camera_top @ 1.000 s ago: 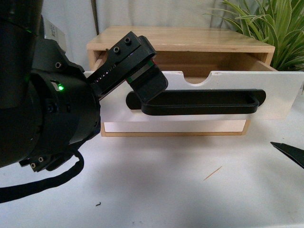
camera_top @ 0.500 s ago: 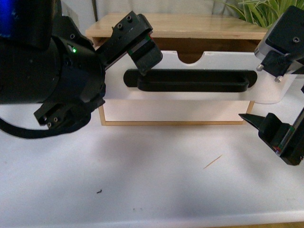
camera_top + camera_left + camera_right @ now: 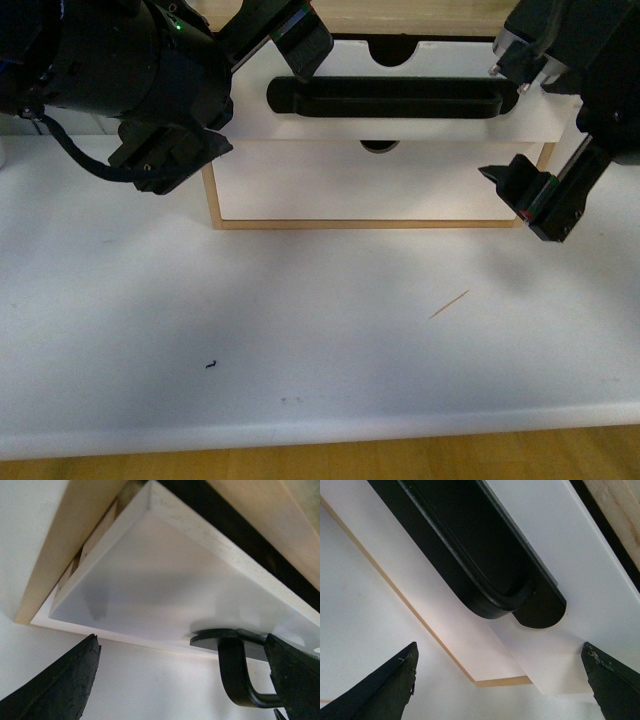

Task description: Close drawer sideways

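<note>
White front of the drawer (image 3: 440, 125) high in the front view, above the plain lower front (image 3: 370, 185), with the black bar handle (image 3: 385, 97) lying left to right. Left gripper (image 3: 295, 45) at the bar's left end, right gripper (image 3: 500, 120) at the right end, about equally near. From the left wrist: fingers (image 3: 65, 685) spread wide, pinching nothing, with the front standing out from the wooden carcass (image 3: 50, 555). From the right wrist: fingers (image 3: 380, 690) equally spread, empty, flanking the bar's rounded end. Probably calls for a push away from the robot, square to the bar.
</note>
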{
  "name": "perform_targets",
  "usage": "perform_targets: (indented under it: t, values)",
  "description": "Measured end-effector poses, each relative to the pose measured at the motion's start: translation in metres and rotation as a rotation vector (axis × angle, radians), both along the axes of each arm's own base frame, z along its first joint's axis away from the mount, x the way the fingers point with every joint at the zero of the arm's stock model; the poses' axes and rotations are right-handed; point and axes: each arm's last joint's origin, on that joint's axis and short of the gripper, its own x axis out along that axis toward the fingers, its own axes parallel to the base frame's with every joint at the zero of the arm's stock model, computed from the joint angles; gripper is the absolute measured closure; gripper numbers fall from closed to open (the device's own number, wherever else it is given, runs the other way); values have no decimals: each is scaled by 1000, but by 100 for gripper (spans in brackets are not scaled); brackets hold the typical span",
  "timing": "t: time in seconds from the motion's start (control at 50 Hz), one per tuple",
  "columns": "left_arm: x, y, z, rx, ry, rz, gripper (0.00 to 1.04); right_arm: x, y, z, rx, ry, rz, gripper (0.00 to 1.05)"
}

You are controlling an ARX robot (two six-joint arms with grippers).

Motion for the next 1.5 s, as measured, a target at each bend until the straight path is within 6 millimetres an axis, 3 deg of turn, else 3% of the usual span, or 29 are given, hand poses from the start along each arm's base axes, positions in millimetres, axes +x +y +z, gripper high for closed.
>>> perform_targets:
  t: [0.3, 0.54, 0.72, 1.06, 1.32, 1.5]
  values:
    - [19, 3, 1, -5, -1, 10, 6, 29, 3, -3, -5, 33, -18, 9]
    - [21, 3, 0, -4, 2, 12, 6, 31, 5, -5, 5, 44, -13, 9]
    - [11, 10, 0, 21, -3, 46, 6, 19, 2, -1, 22, 22, -13, 9]
    - [-37, 59, -11, 145, 24, 213, 6, -50, -19, 23, 127, -63, -43, 9]
    - [-131, 82, 2, 221, -33, 307, 6, -123, -40, 35, 213, -77, -64, 9]
    - [-174, 97, 1, 268, -37, 434, 6, -165, -53, 30, 276, -64, -105, 9]
